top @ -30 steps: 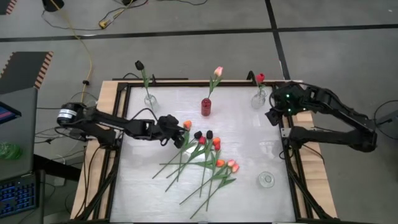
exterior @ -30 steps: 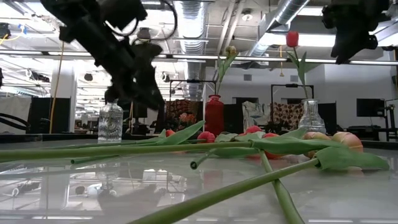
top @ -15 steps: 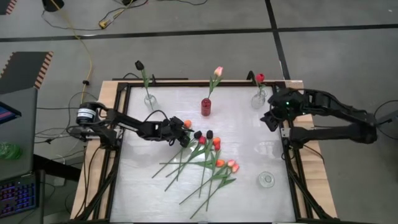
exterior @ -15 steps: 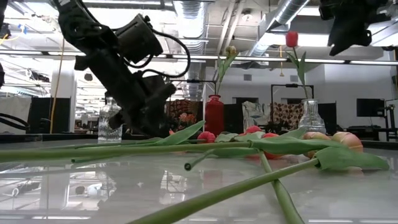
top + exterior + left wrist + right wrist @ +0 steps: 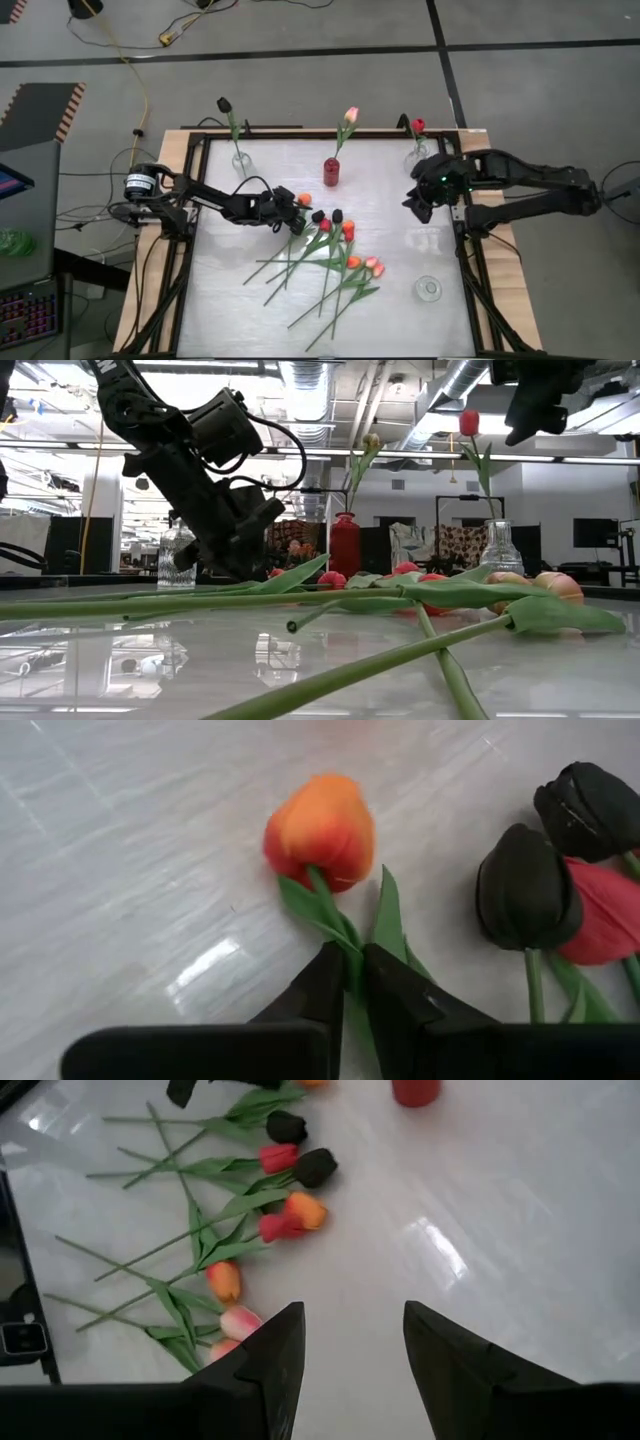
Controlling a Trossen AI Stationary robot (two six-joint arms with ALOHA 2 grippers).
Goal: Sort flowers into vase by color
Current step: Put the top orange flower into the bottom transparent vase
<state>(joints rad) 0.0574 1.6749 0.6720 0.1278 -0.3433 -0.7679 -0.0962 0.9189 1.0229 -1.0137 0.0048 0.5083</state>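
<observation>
Several tulips lie in a loose pile on the white table, with red, black, orange and pink heads. My left gripper is low at the pile's far left end. It is shut on the stem of an orange tulip, which also shows in the high view. My right gripper hangs open and empty above the table, right of the pile. A black tulip stands in a clear vase, a pink one in a red vase, and a red one in a clear vase. My left gripper pinches the orange tulip's green stem between its two fingers, a short way below the head, by the first leaves. The fingers slant down from the table's left. The head lies on the table just beyond the fingertips.
An empty clear vase stands near the table's right front. Two black tulip heads and a red one lie close beside the orange tulip. A black frame rims the table. There is bare table left of the pile and between the pile and the right arm.
My left gripper has come down to the table and moved a little right, to the orange tulip's stem. My right gripper has moved from the table's right edge toward the left and nearer, closer to the pile.
</observation>
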